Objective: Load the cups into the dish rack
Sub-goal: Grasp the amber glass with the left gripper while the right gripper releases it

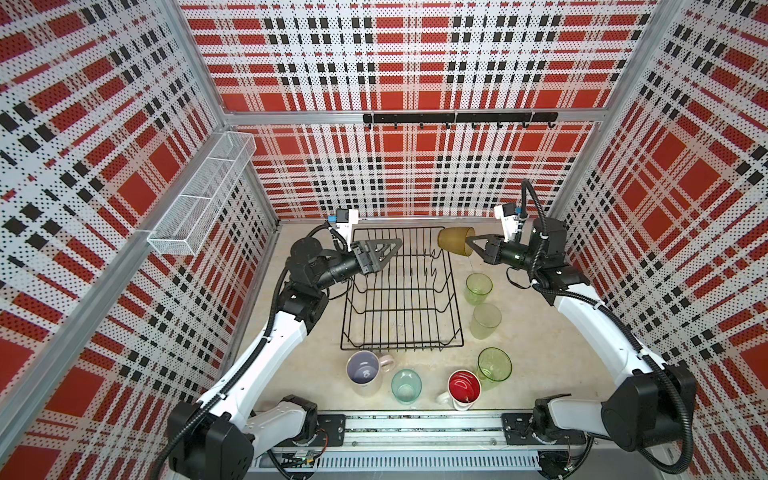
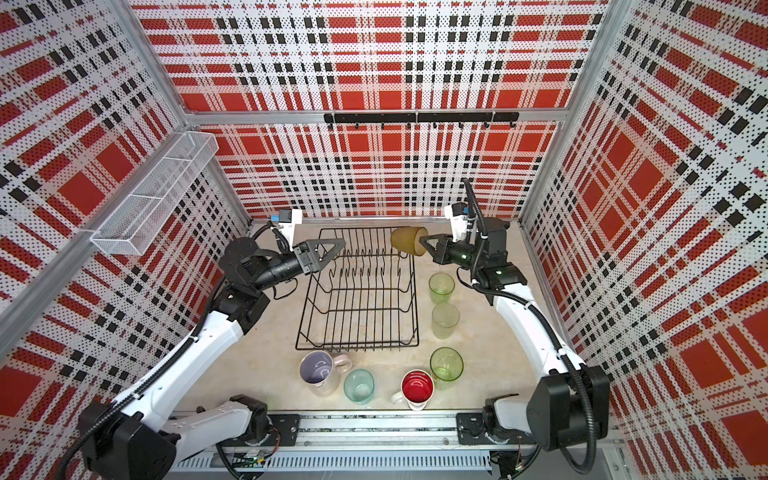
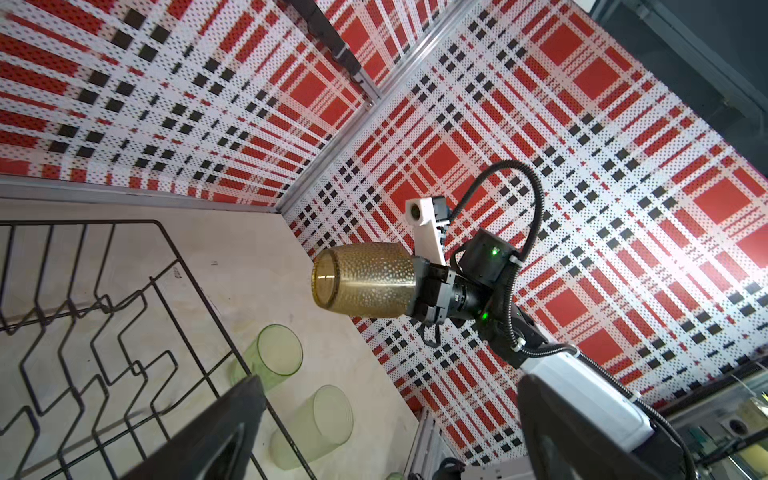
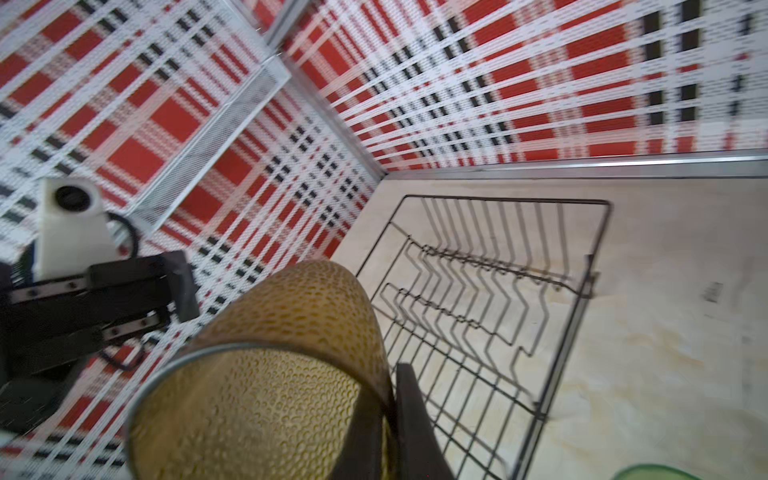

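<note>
Overhead, in both top views: left end effector (image 1: 392,254) wide open, empty, over the dish rack (image 1: 399,299); six cups (image 1: 478,289) stand outside it. Left wrist view: amber cup (image 3: 365,280) sideways, airborne, at the rack's far corner. Right wrist view alone: right end effector (image 4: 388,399) pinches its rim.

Rack (image 1: 401,347) sits mid table (image 1: 540,340). Right of it, back to front: far tumbler (image 1: 478,287), middle tumbler (image 1: 485,321), near tumbler (image 1: 494,365). In front of it, left to right: left mug (image 1: 365,372), small tumbler (image 1: 406,387), right mug (image 1: 464,389). Held cup (image 1: 454,240) lies sideways over the rack's far right corner in the right gripper (image 1: 470,246); left gripper (image 1: 390,254) is over the far left corner.
</note>
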`<control>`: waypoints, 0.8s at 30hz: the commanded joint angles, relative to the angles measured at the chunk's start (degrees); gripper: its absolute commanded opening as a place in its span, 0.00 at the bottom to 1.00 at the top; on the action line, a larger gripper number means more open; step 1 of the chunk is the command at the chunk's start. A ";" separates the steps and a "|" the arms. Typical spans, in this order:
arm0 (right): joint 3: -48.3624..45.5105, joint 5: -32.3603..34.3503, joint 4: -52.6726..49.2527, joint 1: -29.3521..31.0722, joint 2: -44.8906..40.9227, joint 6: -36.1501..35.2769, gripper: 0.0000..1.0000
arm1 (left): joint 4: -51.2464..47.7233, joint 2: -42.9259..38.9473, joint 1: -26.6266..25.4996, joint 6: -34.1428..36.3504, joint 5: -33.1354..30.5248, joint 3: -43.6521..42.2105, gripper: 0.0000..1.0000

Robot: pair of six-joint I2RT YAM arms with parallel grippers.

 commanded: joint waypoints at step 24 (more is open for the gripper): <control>4.16 -16.77 15.72 11.67 4.05 11.01 0.00 | 16.15 5.14 -6.53 -5.79 12.33 -1.51 0.89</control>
